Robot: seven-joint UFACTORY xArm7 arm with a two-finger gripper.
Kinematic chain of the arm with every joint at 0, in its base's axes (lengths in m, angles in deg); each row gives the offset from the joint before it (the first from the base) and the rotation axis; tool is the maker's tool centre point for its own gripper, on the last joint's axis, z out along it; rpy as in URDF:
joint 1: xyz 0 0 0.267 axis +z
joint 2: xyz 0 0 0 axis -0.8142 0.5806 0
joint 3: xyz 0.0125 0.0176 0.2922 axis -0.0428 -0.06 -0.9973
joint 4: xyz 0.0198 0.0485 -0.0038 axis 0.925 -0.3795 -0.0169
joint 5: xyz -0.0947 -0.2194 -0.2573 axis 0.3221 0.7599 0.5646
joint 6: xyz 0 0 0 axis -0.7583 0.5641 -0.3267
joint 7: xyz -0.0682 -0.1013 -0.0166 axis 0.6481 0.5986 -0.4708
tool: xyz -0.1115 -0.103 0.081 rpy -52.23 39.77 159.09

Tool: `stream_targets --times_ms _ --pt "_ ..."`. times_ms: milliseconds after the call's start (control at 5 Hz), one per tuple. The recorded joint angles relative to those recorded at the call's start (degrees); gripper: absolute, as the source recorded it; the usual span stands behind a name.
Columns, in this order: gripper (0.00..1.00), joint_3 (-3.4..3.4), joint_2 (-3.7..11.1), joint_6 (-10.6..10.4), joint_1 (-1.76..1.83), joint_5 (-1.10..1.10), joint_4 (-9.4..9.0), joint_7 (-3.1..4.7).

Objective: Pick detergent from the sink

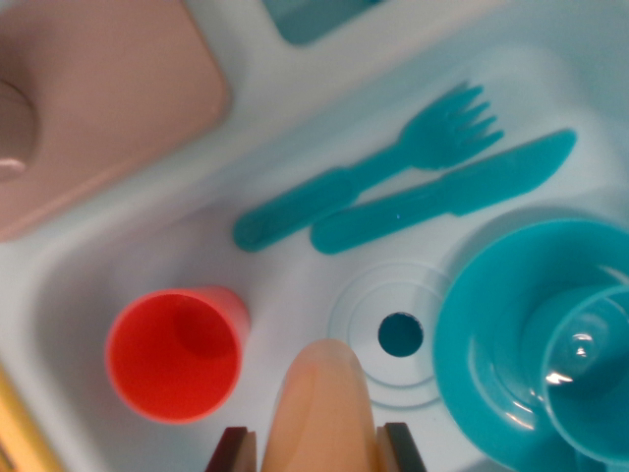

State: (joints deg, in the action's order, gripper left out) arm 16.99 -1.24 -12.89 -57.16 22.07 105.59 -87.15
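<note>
Detergent bottle (322,408): peach, held upright in the sink (295,147) beside the drain (400,334); clamped between the fingers of the gripper (322,447), its long axis running up the frame.

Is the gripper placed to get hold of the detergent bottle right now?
Probably yes: the detergent bottle already sits between the two fingers of the gripper, nothing between them. The red cup stands close beside it.

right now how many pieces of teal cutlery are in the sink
2. A fork lies in the middle of the sink, and a knife lies right beside it, toward the wrist view's right. More could be hidden beyond the frame.
</note>
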Motion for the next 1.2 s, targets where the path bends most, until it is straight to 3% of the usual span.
stream_targets --times_ms 200,400,600,800,1000,1200 --pt "1.00 0.00 -0.57 2.2 0.00 0.08 1.68 -0.10" --pt "1.00 0.00 -0.57 2.2 0.00 0.08 1.68 -0.10" --pt "1.00 0.00 -1.20 4.7 0.00 0.16 3.52 -0.21" --pt "1.00 0.00 -1.20 4.7 0.00 0.16 3.52 -0.21" --pt "1.00 0.00 -1.86 7.3 0.00 0.25 5.45 -0.33" --pt "1.00 0.00 -1.86 7.3 0.00 0.25 5.45 -0.33"
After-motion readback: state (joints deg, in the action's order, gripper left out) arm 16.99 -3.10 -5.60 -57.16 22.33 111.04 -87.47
